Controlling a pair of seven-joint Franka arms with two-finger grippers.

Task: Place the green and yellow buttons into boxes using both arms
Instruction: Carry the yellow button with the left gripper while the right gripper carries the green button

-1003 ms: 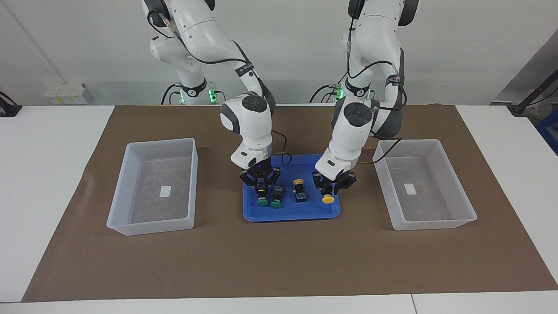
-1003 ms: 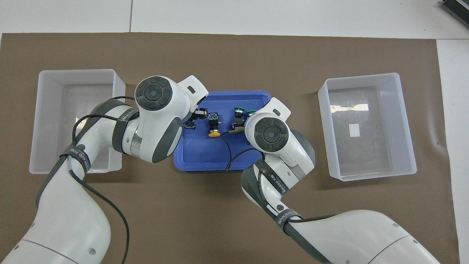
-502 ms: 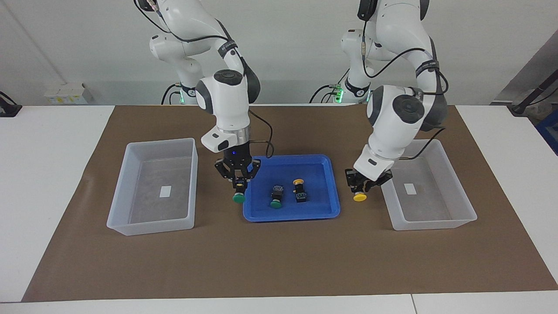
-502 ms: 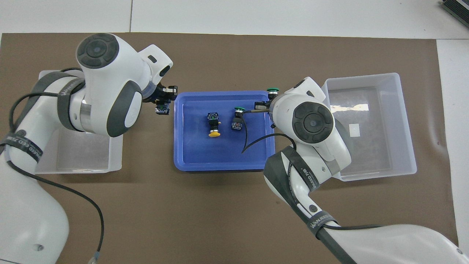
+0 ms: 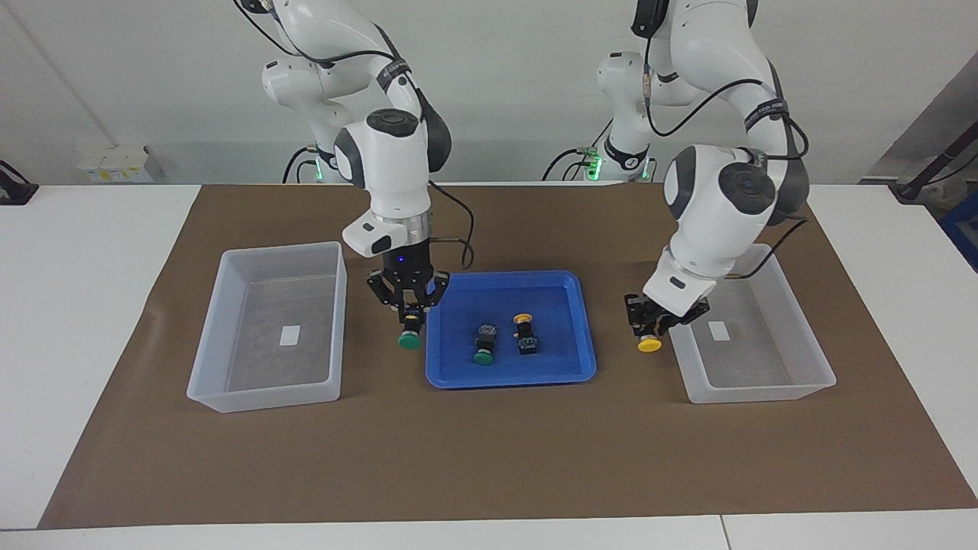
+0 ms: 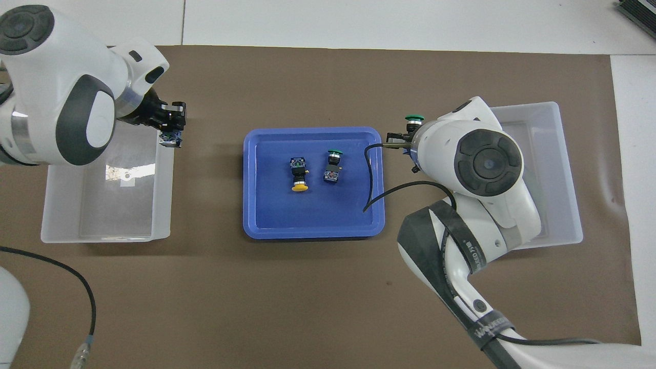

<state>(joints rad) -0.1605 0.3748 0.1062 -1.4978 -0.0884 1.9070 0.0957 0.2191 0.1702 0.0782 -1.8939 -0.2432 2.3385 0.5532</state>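
Each black 2-finger gripper, right [image 5: 411, 319] and left [image 5: 652, 330], is clamped on 1 push-button, the green-capped one [image 5: 409, 341] and the yellow-capped one [image 5: 649, 345], carried on its side toward the translucent whitish plastic bins [image 5: 229, 382] [image 5: 795, 386] for dropping in.

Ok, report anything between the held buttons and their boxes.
Only each box's side wall: the right gripper holds the green button beside the right arm's box, the left gripper the yellow button beside the left arm's box.

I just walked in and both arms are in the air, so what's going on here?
The right gripper holds a green button above the mat between the blue tray and one box. The left gripper holds a yellow button beside the other box. One green-capped button and one yellow-capped button lie in the tray. Both boxes hold no buttons.
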